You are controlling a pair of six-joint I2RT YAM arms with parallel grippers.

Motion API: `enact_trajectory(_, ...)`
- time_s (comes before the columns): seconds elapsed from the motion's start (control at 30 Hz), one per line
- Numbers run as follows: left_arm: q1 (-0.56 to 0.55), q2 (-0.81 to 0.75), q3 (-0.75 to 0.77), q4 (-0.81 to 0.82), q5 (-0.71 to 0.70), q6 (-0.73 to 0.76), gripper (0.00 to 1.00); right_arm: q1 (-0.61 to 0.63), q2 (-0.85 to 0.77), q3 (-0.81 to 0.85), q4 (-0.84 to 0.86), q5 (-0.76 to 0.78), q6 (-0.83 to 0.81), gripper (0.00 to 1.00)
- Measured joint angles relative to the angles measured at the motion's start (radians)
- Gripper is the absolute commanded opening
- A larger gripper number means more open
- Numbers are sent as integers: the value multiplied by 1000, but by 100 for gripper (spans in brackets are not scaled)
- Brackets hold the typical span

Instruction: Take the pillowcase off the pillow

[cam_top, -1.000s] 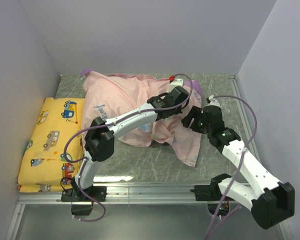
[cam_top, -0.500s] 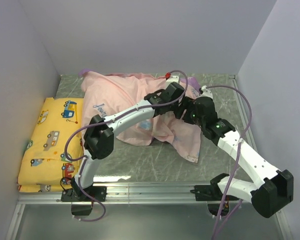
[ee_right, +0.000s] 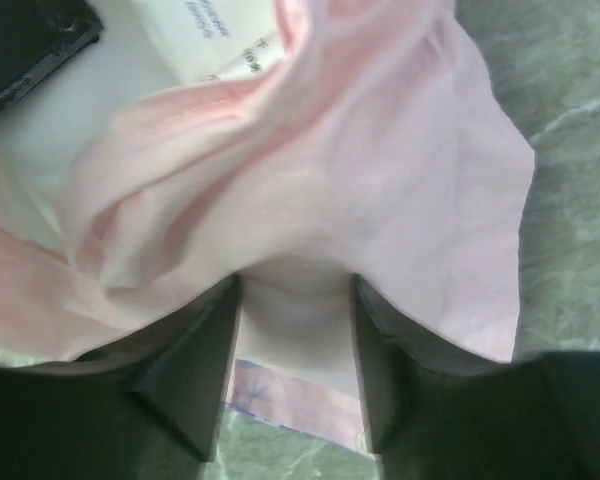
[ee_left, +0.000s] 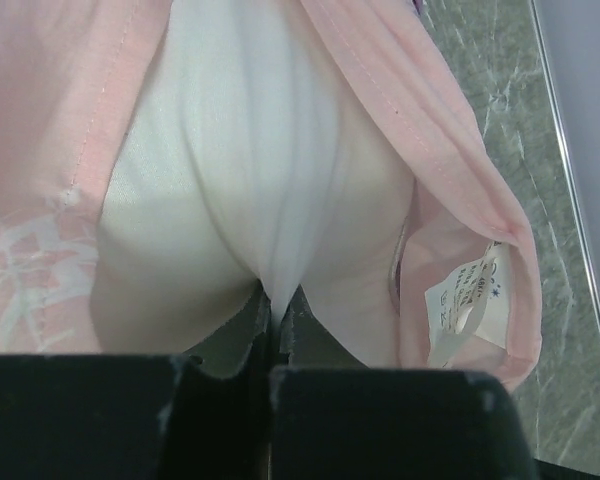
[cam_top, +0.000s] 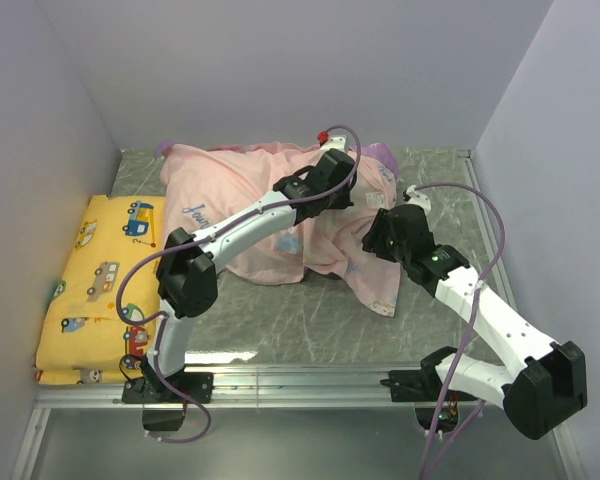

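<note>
Lab test booth, plain white walls [cam_top: 280,70], marbled tabletop [cam_top: 280,320]

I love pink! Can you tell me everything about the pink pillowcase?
The pillowcase is soft pale-pink cloth with faint lettering and stitched hems, lying crumpled at the back of the table. The white pillow shows inside its open end, pinched by the left hand. The right hand, open, straddles a loose fold.

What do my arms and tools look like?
The left arm and right arm have white links, bulky black joint housings and looping purple cables; a green light glows on the right one. The left tool and right tool each have two black fingers.
</note>
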Motion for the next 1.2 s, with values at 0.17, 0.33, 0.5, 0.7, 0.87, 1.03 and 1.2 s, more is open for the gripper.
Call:
enact_trajectory(0.17, 2, -16, -32, 18, 10, -1, 0, 0, -3, 13, -21, 16, 7, 68)
enact_trajectory(0.33, 2, -18, -43, 29, 18, -3, 0, 0, -47, 18, -32, 27, 28, 75)
enact_trajectory(0.5, 2, -18, -44, 29, 23, -4, 0, 0, -32, 76, -45, 47, 44, 76)
enact_trajectory(0.7, 2, -18, -45, 29, 23, -7, 1, -11, 97, 144, -16, 46, 55, 77)
enact_trajectory(0.87, 2, -18, -51, 31, 30, -11, 0, -18, 188, 144, -3, 28, 55, 40)
enact_trajectory(1.03, 11, -18, -53, 32, 52, -18, 0, -18, 141, 89, 45, 13, 67, 0)
enact_trajectory(1.2, 32, -18, -48, 14, 163, -42, 0, -18, -38, -81, 161, -5, 90, 0)
